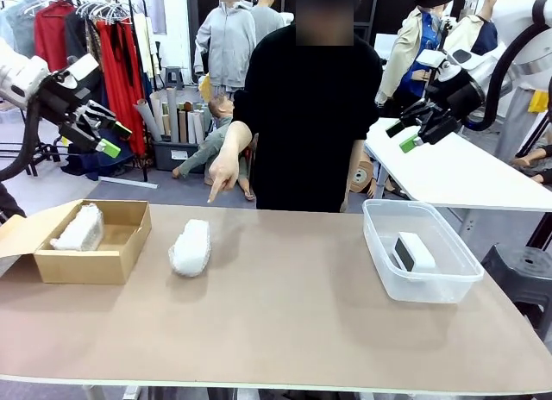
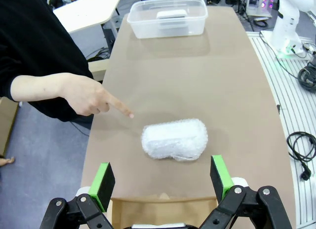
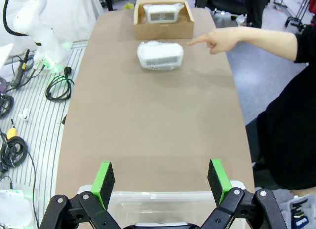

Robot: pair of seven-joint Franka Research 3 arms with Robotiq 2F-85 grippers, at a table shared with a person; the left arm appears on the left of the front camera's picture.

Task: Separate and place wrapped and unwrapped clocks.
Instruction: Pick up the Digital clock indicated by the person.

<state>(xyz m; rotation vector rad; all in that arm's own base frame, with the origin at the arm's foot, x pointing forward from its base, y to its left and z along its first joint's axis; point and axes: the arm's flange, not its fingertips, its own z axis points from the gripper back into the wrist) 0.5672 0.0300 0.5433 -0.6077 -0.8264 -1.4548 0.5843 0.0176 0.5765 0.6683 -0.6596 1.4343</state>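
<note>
**Desk:** Front view, what do you have?

**Op:** I see the left gripper (image 1: 115,138) raised high over the table's left end, jaws apart, nothing in them. The right gripper (image 1: 401,135) hangs high at the right, likewise spread and empty. The boxed wrapped clock (image 1: 79,228) lies in the open cardboard box (image 1: 121,255) at the left. The loose wrapped clock (image 1: 191,247) lies on the bare table (image 1: 285,331) just right of that box. The bare clock (image 1: 414,251) sits in the clear plastic tub (image 1: 431,290) at the right. The person's hand (image 1: 224,171) points down toward the loose wrapped clock without touching it.

**Desk:** Left wrist?

**Op:** The left gripper (image 2: 160,182) has its pads wide apart over the box's edge (image 2: 158,209). The loose wrapped clock (image 2: 174,139) lies just beyond, and the hand (image 2: 86,95) stops its index finger near it. The tub (image 2: 168,27) with the bare clock (image 2: 171,14) stands at the far end.

**Desk:** Right wrist?

**Op:** The right gripper (image 3: 160,178) is spread above the tub's rim (image 3: 158,194). Far off, the loose wrapped clock (image 3: 160,55) lies just before the box (image 3: 164,27), which holds the boxed wrapped clock (image 3: 163,12). The hand (image 3: 222,40) points from the right.
</note>
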